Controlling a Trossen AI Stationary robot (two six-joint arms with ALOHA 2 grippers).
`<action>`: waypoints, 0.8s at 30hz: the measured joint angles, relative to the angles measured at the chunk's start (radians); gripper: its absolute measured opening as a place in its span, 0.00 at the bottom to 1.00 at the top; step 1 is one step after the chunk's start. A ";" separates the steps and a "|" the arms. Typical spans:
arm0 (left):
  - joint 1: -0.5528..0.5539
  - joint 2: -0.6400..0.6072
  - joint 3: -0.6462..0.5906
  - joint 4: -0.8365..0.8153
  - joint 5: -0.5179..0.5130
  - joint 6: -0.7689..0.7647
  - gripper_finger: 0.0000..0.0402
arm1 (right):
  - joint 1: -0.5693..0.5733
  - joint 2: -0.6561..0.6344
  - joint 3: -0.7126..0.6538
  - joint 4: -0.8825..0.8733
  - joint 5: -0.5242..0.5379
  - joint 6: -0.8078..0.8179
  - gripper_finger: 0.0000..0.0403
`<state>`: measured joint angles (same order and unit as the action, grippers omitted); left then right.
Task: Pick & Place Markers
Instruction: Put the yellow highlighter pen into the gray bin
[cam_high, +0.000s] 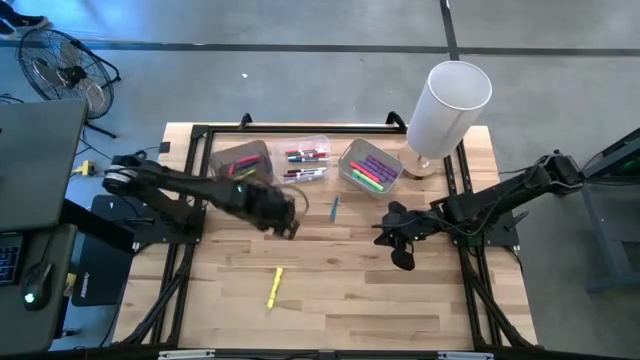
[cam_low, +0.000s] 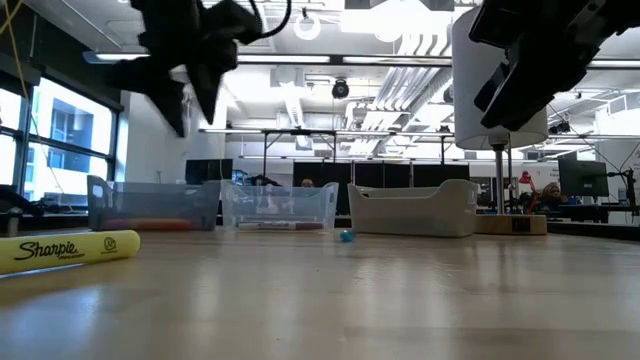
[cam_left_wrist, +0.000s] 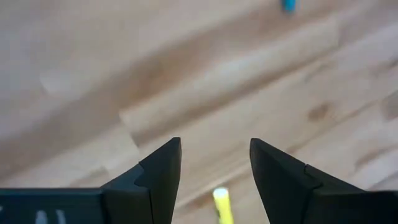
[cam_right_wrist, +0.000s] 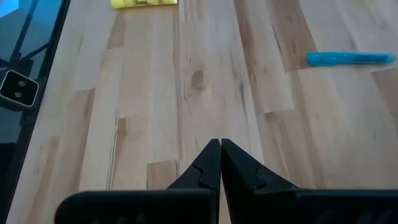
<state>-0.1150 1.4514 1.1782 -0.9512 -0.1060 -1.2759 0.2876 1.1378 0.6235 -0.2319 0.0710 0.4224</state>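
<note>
A yellow marker (cam_high: 274, 287) lies flat on the wooden table near its middle; it fills the left of the low view (cam_low: 65, 250). A blue marker (cam_high: 334, 207) lies flat in front of the bins. More markers lie in the clear bin (cam_high: 305, 160) and the right grey bin (cam_high: 370, 166). My left gripper (cam_high: 289, 229) hangs open above the table between the two loose markers; the yellow marker's end (cam_left_wrist: 221, 202) shows between its fingers, farther off. My right gripper (cam_high: 384, 237) is shut, in the air right of the blue marker (cam_right_wrist: 351, 58).
A third bin (cam_high: 240, 160) stands at the left of the row along the far side. A tall white cylinder on a wooden base (cam_high: 447, 105) stands at the far right corner. Bare wood (cam_high: 400, 300) spreads toward the near edge.
</note>
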 joint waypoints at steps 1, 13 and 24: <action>-0.030 0.018 -0.001 0.002 0.005 -0.017 0.46 | -0.001 0.000 0.000 0.002 0.005 -0.002 0.00; -0.274 0.297 0.065 0.132 0.086 -0.244 0.46 | -0.030 -0.001 0.000 0.017 0.026 -0.038 0.00; -0.358 0.407 0.086 0.102 0.180 -0.316 0.46 | -0.041 0.000 0.000 0.021 0.000 -0.046 0.00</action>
<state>-0.4734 1.8587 1.2646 -0.8488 0.0744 -1.5923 0.2466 1.1381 0.6231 -0.2113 0.0710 0.3763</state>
